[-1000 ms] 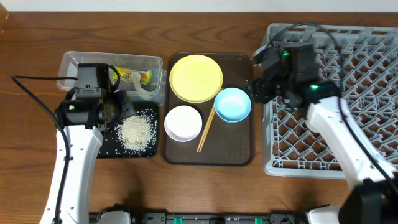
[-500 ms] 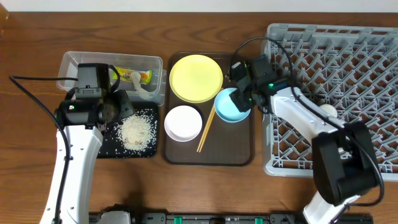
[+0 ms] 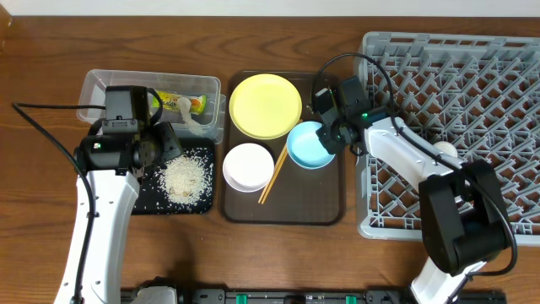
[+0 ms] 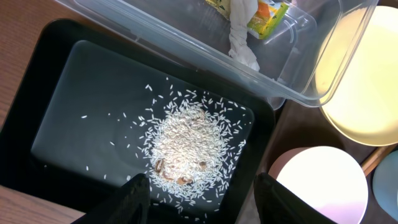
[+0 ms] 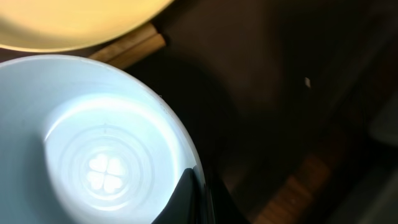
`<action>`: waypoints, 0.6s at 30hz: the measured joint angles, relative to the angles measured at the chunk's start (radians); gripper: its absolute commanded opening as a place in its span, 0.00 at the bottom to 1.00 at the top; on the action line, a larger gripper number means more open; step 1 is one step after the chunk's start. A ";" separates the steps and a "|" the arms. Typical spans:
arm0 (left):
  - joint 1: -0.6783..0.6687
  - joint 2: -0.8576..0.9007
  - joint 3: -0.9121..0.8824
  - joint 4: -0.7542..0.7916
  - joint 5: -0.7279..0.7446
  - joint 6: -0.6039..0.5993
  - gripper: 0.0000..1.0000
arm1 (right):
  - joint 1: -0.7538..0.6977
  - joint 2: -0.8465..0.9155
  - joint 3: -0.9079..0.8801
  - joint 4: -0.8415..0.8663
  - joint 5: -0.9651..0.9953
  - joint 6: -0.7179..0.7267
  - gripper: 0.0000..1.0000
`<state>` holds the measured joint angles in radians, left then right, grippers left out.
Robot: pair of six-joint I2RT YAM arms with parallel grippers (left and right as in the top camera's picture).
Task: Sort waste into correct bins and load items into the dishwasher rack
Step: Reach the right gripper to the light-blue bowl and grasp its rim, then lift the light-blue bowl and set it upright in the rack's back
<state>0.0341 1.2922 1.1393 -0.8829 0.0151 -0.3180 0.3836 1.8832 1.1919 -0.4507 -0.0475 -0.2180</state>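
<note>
From overhead, the right tool (image 3: 331, 138) is seen clenched on the right rim of the light blue bowl (image 3: 308, 145). The bowl rests on the brown serving tray (image 3: 325, 207), just near-right of the yellow plate (image 3: 266, 105) and left of the dishwasher rack (image 3: 472, 101). The chopsticks (image 3: 272, 177) lie against the bowl's left side, so a straight lift is advised before any travel right, and the rack wall must be cleared. With only a thin rim pinched, the bowl may swing, so slow carriage is judged safer. The white bowl (image 3: 248, 166) sits well clear to the left. In the left wrist view, the left tool (image 4: 205, 183) is shown released and empty above the near edge of the black tray (image 4: 56, 74). The rice (image 4: 186, 140) is heaped in the tray, with brownish bits that cannot be made out from above. The wrapper (image 4: 270, 12) lies in the clear tub (image 4: 298, 81) beyond. In the right wrist view, the pinch on the rim is confirmed close up, and a clover mark inside the bowl is revealed. The rack's edge and a strip of the desk are shown there.
</note>
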 measured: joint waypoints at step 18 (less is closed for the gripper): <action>0.000 0.000 0.000 0.005 0.000 0.000 0.57 | -0.147 -0.341 0.006 0.358 0.350 -0.112 0.01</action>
<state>0.0341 1.2922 1.1393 -0.8783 0.0151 -0.3180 0.2363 1.5425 1.1980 -0.0929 0.3027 -0.3298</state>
